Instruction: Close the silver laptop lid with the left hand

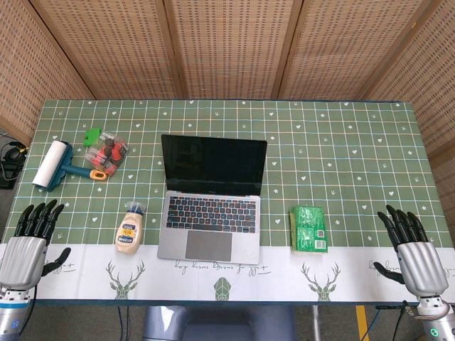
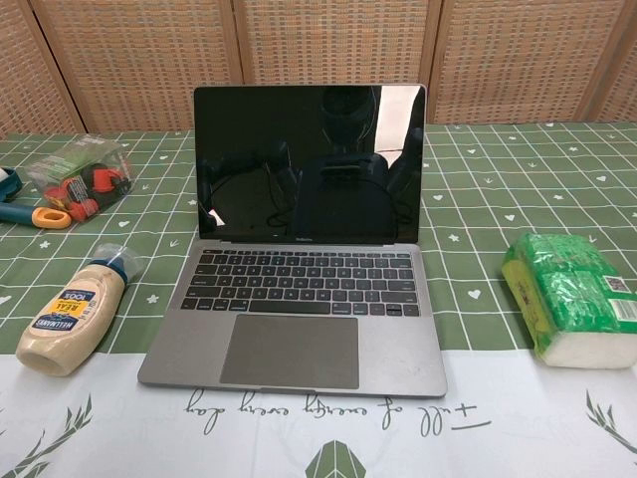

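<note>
The silver laptop stands open in the middle of the table, its dark screen upright and facing me. My left hand hovers at the near left corner of the table, fingers apart and holding nothing, well to the left of the laptop. At the near right corner my right hand is likewise spread and empty. The chest view shows neither hand.
A mayonnaise bottle lies just left of the laptop. Further back left are a lint roller and a clear bag of small items. A green tissue pack sits right of the laptop.
</note>
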`<action>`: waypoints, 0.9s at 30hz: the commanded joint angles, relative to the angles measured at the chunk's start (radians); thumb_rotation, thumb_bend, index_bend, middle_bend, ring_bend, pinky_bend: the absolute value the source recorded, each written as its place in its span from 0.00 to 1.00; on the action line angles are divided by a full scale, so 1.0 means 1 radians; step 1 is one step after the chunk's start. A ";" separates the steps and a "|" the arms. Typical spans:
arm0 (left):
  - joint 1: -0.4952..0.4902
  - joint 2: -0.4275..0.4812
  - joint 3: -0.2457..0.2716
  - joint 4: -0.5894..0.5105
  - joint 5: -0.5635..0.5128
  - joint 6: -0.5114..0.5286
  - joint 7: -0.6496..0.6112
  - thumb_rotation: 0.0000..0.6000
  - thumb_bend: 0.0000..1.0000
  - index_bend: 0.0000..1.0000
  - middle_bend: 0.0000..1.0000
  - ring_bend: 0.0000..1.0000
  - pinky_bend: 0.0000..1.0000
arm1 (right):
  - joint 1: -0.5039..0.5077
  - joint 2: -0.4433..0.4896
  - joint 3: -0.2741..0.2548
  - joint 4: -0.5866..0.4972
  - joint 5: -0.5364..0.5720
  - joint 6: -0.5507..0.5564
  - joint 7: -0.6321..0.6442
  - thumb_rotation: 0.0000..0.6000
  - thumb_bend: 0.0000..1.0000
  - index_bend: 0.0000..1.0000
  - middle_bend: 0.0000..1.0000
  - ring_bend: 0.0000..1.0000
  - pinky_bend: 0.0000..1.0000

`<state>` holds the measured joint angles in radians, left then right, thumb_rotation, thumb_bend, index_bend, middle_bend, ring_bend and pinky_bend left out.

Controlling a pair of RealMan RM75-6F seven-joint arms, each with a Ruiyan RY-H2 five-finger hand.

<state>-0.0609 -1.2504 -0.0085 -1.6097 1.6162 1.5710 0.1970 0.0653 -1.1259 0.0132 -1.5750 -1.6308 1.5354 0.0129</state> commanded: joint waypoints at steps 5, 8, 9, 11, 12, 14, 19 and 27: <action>0.001 0.001 0.000 -0.001 -0.001 0.000 0.001 1.00 0.26 0.00 0.00 0.00 0.00 | -0.001 -0.001 -0.002 0.000 -0.002 0.000 -0.002 1.00 0.01 0.00 0.00 0.00 0.00; 0.002 0.000 0.003 0.000 0.003 0.002 0.003 1.00 0.26 0.00 0.00 0.00 0.00 | -0.003 0.001 -0.004 -0.001 -0.007 0.006 0.000 1.00 0.02 0.00 0.00 0.00 0.00; 0.002 0.000 0.004 -0.001 0.004 0.001 0.003 1.00 0.26 0.00 0.00 0.00 0.00 | -0.003 0.001 -0.004 -0.002 -0.009 0.007 0.001 1.00 0.02 0.00 0.00 0.00 0.00; 0.001 -0.001 0.006 -0.001 0.007 -0.001 0.005 1.00 0.26 0.00 0.00 0.00 0.00 | -0.003 0.001 -0.004 -0.002 -0.009 0.007 0.001 1.00 0.02 0.00 0.00 0.00 0.00; 0.000 -0.002 0.006 -0.001 0.007 -0.003 0.005 1.00 0.26 0.00 0.00 0.00 0.00 | -0.003 0.001 -0.004 -0.002 -0.008 0.006 0.001 1.00 0.02 0.00 0.00 0.00 0.00; -0.003 -0.002 0.005 -0.002 0.004 -0.010 0.008 1.00 0.26 0.00 0.00 0.00 0.00 | -0.002 0.002 -0.002 -0.003 -0.004 0.004 0.002 1.00 0.02 0.00 0.00 0.00 0.00; -0.014 -0.004 0.001 -0.012 -0.015 -0.038 0.021 1.00 0.26 0.00 0.00 0.00 0.00 | -0.005 0.010 0.005 -0.006 0.002 0.015 0.015 1.00 0.02 0.00 0.00 0.00 0.00; -0.081 -0.013 -0.049 -0.067 -0.070 -0.133 0.081 1.00 0.28 0.00 0.00 0.00 0.00 | -0.007 0.020 0.016 -0.002 0.022 0.017 0.041 1.00 0.02 0.00 0.00 0.00 0.00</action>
<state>-0.1213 -1.2615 -0.0395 -1.6599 1.5584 1.4584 0.2576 0.0583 -1.1075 0.0264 -1.5786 -1.6136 1.5549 0.0502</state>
